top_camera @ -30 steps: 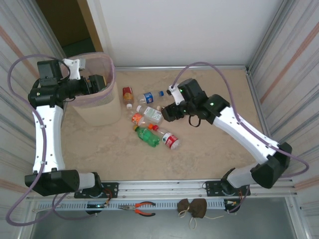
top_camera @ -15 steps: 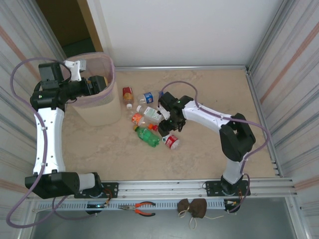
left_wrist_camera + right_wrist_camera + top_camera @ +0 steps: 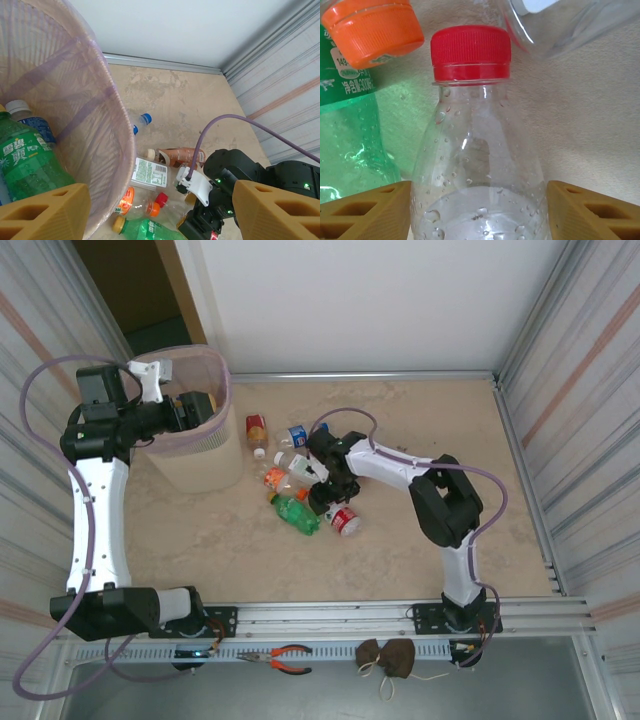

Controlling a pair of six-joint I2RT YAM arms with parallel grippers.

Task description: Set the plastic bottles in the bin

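Pale-pink mesh plastic, the bin (image 3: 190,455) stands at the table's far left, with a green bottle (image 3: 30,165) and a blue-labelled one (image 3: 35,127) lying inside; the left gripper (image 3: 195,405) hovers over its rim, jaws spread wide with nothing between them. Just right of the bin, on the beige table (image 3: 420,570), the other plastic bottles (image 3: 297,472) lie in a loose cluster. The right gripper (image 3: 324,498) is down among them; its fingers (image 3: 367,212) flank a clear red-capped bottle (image 3: 479,170) close at both sides, beside a yellow-capped green bottle (image 3: 350,115); whether they press it I cannot tell.
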